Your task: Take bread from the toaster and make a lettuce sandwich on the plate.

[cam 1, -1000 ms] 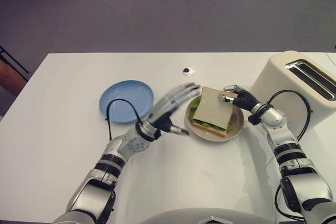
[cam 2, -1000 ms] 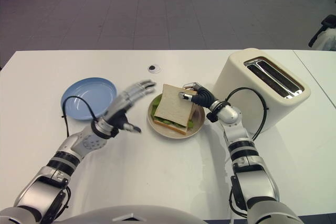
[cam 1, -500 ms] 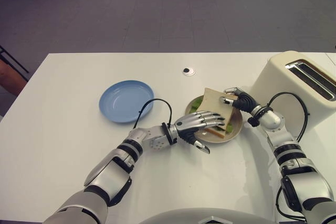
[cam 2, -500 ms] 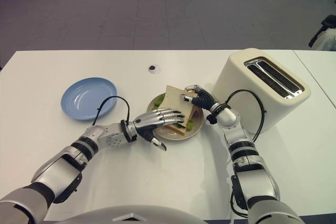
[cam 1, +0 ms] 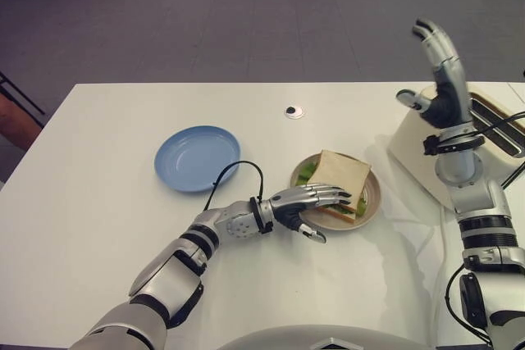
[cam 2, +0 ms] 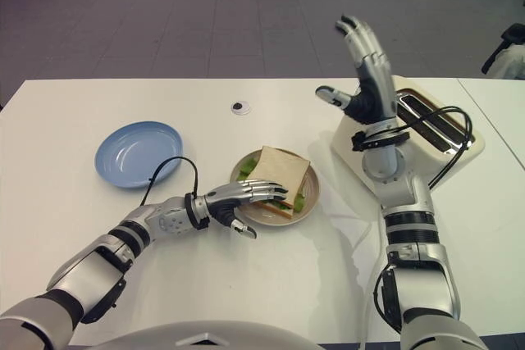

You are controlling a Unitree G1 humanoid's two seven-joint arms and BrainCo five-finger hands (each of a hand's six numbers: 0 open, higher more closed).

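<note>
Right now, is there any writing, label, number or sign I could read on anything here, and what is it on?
None can be read.
The toaster, the blue plate, the sandwich plate and the table show no print.
The small round disc on the table has a dark centre; it is too small to tell whether it carries a mark.
</note>
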